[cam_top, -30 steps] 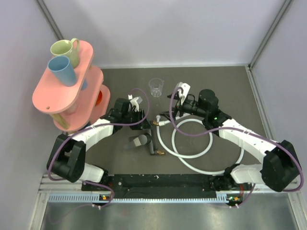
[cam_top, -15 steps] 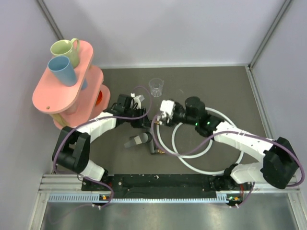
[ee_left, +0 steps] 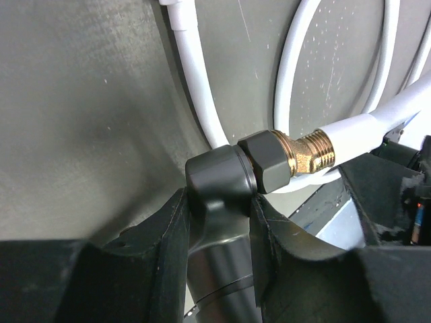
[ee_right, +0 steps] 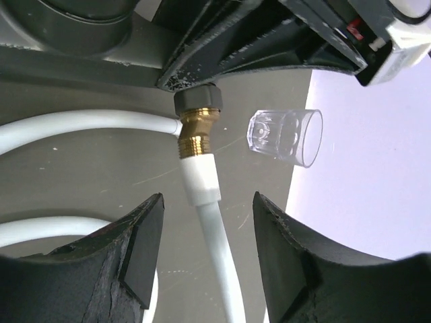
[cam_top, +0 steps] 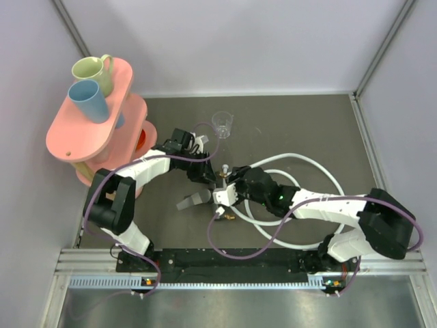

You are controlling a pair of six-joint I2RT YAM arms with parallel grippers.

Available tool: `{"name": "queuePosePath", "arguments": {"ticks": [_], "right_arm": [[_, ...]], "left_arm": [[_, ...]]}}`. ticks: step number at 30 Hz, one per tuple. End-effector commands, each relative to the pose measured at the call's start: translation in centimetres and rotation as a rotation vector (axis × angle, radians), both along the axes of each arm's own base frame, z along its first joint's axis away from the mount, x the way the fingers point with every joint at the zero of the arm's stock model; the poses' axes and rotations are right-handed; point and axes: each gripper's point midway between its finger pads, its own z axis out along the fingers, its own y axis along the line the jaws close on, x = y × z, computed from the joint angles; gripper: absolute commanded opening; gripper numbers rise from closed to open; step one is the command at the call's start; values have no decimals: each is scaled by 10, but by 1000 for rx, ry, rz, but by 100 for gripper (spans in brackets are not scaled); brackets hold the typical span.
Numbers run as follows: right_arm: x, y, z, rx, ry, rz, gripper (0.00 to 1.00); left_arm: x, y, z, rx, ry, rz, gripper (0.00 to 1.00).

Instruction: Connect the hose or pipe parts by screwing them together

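Note:
The white hose (cam_top: pixel 321 167) lies in loops on the dark table. Its white end sleeve (ee_right: pixel 200 180) meets the brass thread (ee_right: pixel 195 134) of the black fitting (ee_left: pixel 219 178). My left gripper (ee_left: pixel 219 202) is shut on the fitting's dark stem, at the table's middle in the top view (cam_top: pixel 207 179). The brass elbow (ee_left: pixel 306 151) sticks out to the right of its fingers. My right gripper (ee_right: pixel 205 215) is open, with a finger on either side of the hose just below the sleeve and not touching it. In the top view it (cam_top: pixel 224 193) sits right beside the fitting (cam_top: pixel 194 200).
A clear plastic cup (cam_top: pixel 222 124) stands behind the grippers, also in the right wrist view (ee_right: pixel 286 136). A pink three-tier rack (cam_top: pixel 89 130) with a green mug (cam_top: pixel 93 70) and a blue mug (cam_top: pixel 89 99) stands at the far left. Purple cables trail along both arms.
My right arm has swung left and nearer to the fitting, its jaws narrowing around the hose end. The hose loops have stayed in place. My left gripper has hardly moved.

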Motion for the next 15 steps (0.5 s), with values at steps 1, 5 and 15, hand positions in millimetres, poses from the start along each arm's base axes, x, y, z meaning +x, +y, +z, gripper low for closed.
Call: {"name": "queuePosePath", "arguments": {"ticks": [1, 5, 15], "right_arm": [[12, 15, 10, -28, -131, 2, 53], [14, 25, 3, -57, -139, 19, 50], [20, 46, 3, -16, -121, 17, 3]], "left_arm": [[-2, -16, 31, -114, 6, -63, 0], [-4, -16, 30, -118, 20, -67, 0], [-5, -24, 39, -187, 12, -80, 0]]}}
